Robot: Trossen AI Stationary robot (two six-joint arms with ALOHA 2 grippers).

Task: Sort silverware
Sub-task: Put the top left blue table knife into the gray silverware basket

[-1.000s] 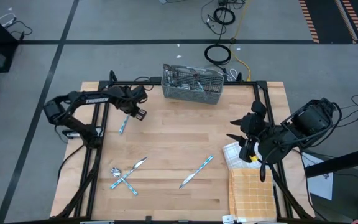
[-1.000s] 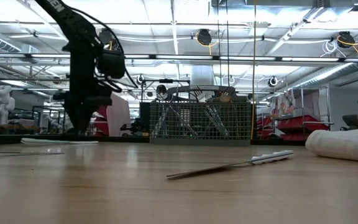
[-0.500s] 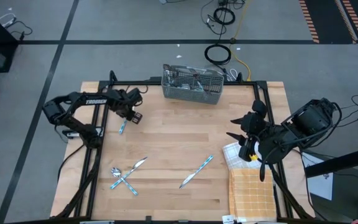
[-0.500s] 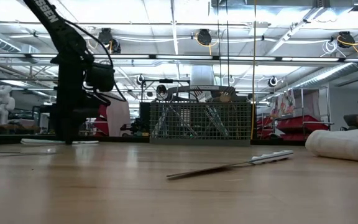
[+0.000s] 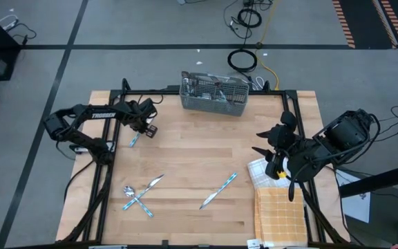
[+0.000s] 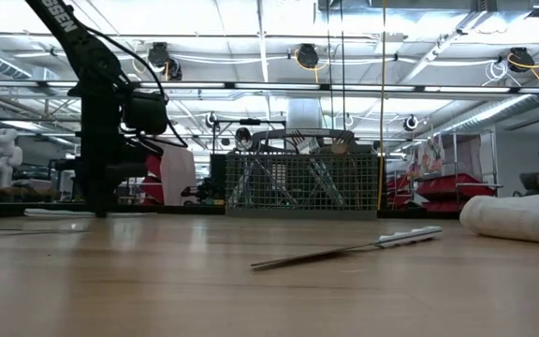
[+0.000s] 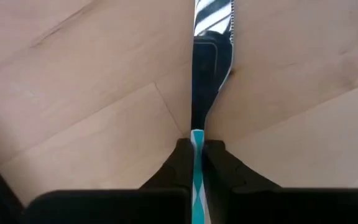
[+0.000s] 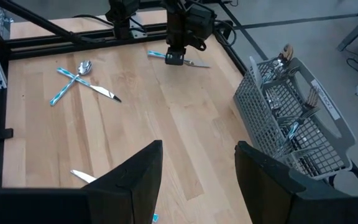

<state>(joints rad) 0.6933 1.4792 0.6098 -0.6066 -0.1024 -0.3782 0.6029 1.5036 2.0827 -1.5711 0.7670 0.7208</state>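
Observation:
The silverware has blue patterned handles. One knife [image 5: 133, 141] lies at the table's far left, and my left gripper [image 5: 139, 131] stands over it, pointing down and shut on its handle. The blade [image 7: 214, 18] sticks out past the fingers. A spoon and a knife [image 5: 138, 197] lie crossed at the near left. Another knife [image 5: 218, 191] lies near the middle. My right gripper [image 5: 271, 149] hangs open, raised over the table's right side and holding nothing. My left gripper pinches the knife's blue handle [image 7: 197, 146] between its two fingers, close to where the handle joins the blade. The fingers come from above, point down and lie across the knife. The knife stays low at the table, its blade [image 7: 214, 62] over the wood.
A grey wire caddy basket [image 5: 214, 93] with silverware in it stands at the far edge. A white towel [image 5: 256, 171] and an orange checked cloth [image 5: 280, 214] lie at the near right. Bare wood lies between the loose pieces.
My left gripper has moved down and a little toward the table's left edge, settling onto the knife at the far left. The knife has stayed where it lay.

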